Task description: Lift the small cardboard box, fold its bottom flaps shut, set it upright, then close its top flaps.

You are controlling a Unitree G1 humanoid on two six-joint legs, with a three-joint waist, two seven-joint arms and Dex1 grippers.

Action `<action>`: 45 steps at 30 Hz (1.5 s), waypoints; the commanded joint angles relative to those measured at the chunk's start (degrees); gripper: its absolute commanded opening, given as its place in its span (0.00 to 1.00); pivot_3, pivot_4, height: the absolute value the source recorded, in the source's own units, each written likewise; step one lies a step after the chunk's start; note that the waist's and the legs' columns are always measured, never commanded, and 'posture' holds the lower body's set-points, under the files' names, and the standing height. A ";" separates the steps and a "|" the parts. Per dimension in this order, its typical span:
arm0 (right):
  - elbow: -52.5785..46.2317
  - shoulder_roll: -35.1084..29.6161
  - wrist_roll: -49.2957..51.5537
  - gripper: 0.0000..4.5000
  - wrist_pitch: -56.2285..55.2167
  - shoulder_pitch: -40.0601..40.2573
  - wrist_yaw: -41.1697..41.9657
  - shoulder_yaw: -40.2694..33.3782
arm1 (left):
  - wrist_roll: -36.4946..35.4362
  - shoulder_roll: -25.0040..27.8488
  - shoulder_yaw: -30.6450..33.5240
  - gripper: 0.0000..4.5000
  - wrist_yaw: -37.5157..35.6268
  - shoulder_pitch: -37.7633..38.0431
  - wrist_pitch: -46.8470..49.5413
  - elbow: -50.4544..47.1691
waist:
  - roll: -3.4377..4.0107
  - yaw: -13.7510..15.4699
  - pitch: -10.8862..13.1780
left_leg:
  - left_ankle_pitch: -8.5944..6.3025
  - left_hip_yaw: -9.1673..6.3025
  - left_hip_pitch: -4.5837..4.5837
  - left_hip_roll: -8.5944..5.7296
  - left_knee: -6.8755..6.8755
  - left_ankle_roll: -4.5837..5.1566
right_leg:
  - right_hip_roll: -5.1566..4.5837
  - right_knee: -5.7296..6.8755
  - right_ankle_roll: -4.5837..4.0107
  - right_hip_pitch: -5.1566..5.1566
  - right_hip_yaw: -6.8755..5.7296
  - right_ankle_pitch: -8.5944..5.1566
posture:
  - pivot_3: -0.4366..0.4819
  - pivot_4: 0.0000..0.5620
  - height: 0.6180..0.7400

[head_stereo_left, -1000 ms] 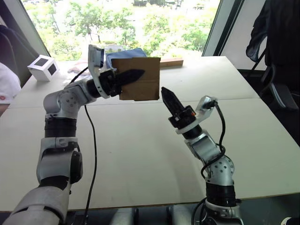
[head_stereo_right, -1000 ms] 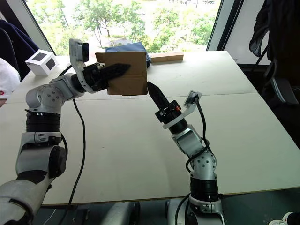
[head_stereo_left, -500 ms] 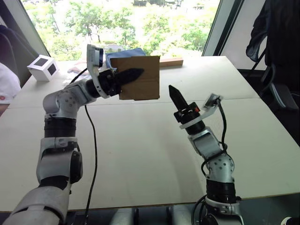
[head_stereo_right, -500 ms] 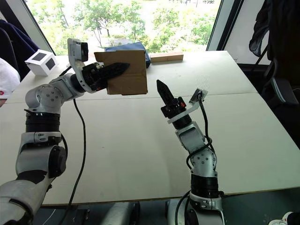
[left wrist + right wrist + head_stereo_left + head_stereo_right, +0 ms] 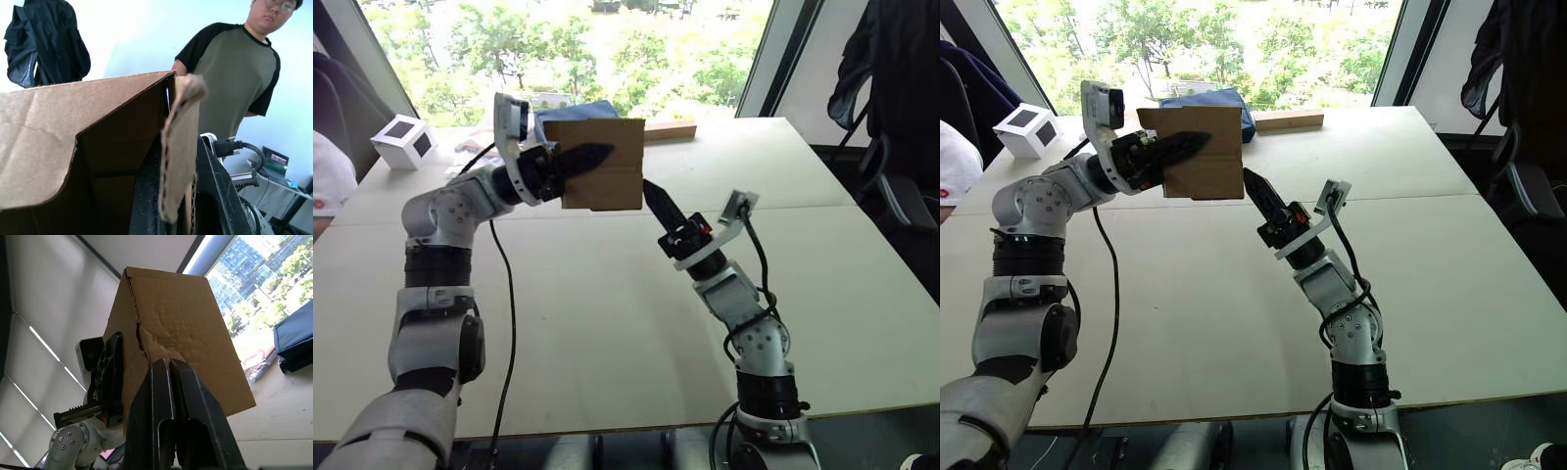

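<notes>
Nearest to us, our right gripper (image 5: pixel 1255 190) reaches up over the table (image 5: pixel 1185 294) with its two black fingers pressed together and nothing between them; its tip sits at the lower right corner of the small cardboard box (image 5: pixel 1209 147), touching it or just short of it, we cannot tell which. In the right wrist view the closed fingers (image 5: pixel 168 387) point straight at the creased underside of the box.

A little farther, our left gripper (image 5: pixel 579 160) holds the box in the air above the table, clamped on one wall: one finger lies across the outer brown face, and the left wrist view shows the other inside the open end, with the cardboard wall pinched between them.

Beyond the box, on the far part of the table, lie a blue fabric pouch and a long wooden block (image 5: pixel 1288 119); a white cube with dark panels (image 5: pixel 1026 128) stands at the far left corner
</notes>
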 commanded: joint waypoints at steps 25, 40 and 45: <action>-37.76 -55.42 -28.79 0.01 12.24 20.02 12.95 8.03 | 41.72 3.79 -54.46 0.00 -17.90 -17.57 1.12 -12.32 | -0.15 0.45 0.15 | -0.23 -0.07 0.04 -0.01 0.37 0.39 | -0.06 -0.20 0.30 0.53 -0.07 -0.31 | 0.48 0.27 1.00; -32.53 -51.90 -30.72 0.00 11.17 20.09 14.75 5.51 | 34.63 3.71 -48.26 0.77 -21.08 -21.67 13.38 -14.79 | -0.18 0.44 0.16 | -0.23 -0.10 0.05 -0.02 0.38 0.40 | -0.03 -0.18 0.31 0.54 -0.10 -0.31 | 0.48 0.27 1.00; -30.28 -45.92 -22.04 0.00 12.37 18.12 15.37 -0.60 | 27.92 5.11 -33.58 0.77 -19.28 -26.98 15.08 -4.27 | -0.17 0.32 0.17 | -0.24 -0.13 0.05 0.00 0.40 0.42 | 0.00 -0.17 0.31 0.53 -0.15 -0.31 | 0.48 0.27 1.00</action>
